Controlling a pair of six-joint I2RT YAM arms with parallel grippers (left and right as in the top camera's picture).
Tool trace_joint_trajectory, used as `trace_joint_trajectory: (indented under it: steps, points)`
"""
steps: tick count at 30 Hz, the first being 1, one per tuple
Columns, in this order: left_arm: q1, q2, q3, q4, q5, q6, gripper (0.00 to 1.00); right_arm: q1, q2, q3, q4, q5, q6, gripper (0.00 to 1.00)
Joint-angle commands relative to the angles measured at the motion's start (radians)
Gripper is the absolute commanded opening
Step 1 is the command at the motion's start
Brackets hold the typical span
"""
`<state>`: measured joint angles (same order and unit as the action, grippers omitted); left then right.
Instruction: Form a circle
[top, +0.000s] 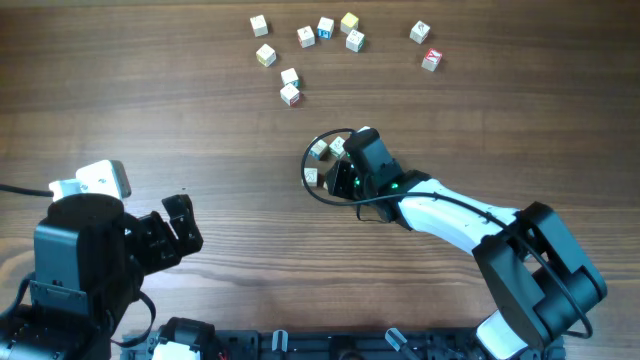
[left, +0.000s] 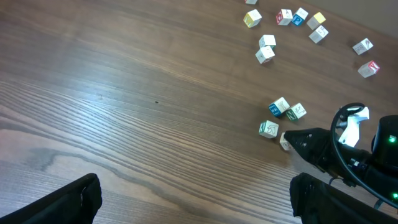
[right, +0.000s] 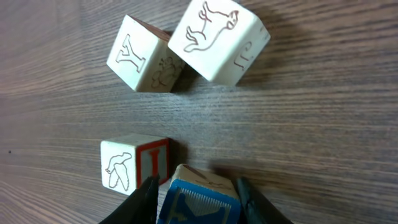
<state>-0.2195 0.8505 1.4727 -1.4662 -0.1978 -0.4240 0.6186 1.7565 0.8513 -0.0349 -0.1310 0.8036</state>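
Sitting just under the tip of the right end effector, the circle is so far four cubes set round a small bare patch of desk. Two tilted ones lie on the far side of the tip, a bird cube sits right beside it, and the blue cube is pinched between its fingers, touching or all but touching the bird cube. As a ring it points nowhere, and I judge it has no real long axis, being about as wide as it is deep; each cube is turned its own way, and the side away from the bird cube looks open. The likeliest slip is at release: the finger next to the bird cube has almost no room, so spreading could shove that cube outward and break the ring. Pressing the blue cube further in would do the same, and lifting before the fingers clear could drag it along. Loose cubes lie well beyond the right end effector, away from the robot. The left end effector hangs well apart from it, fingers spread wide, holding nothing.
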Motion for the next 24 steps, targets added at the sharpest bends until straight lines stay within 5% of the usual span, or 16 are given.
trace_joint_trajectory:
  steps: [1, 15, 18, 24]
  points:
    - [0.007, -0.001, -0.001, 0.003, -0.013, -0.006, 1.0, 0.003, 0.007, -0.003, 0.012, -0.001, 0.01, 0.41]
    - [0.007, -0.001, -0.001, 0.003, -0.013, -0.006, 1.0, 0.002, -0.071, 0.002, 0.014, 0.02, -0.037, 0.82]
    - [0.007, -0.001, -0.001, 0.003, -0.013, -0.006, 1.0, -0.002, -0.182, 0.021, -0.031, 0.042, -0.103, 0.99]
    - [0.006, -0.001, -0.001, 0.002, -0.013, -0.006, 1.0, -0.027, -0.235, 0.323, -0.373, 0.121, -0.293, 1.0]
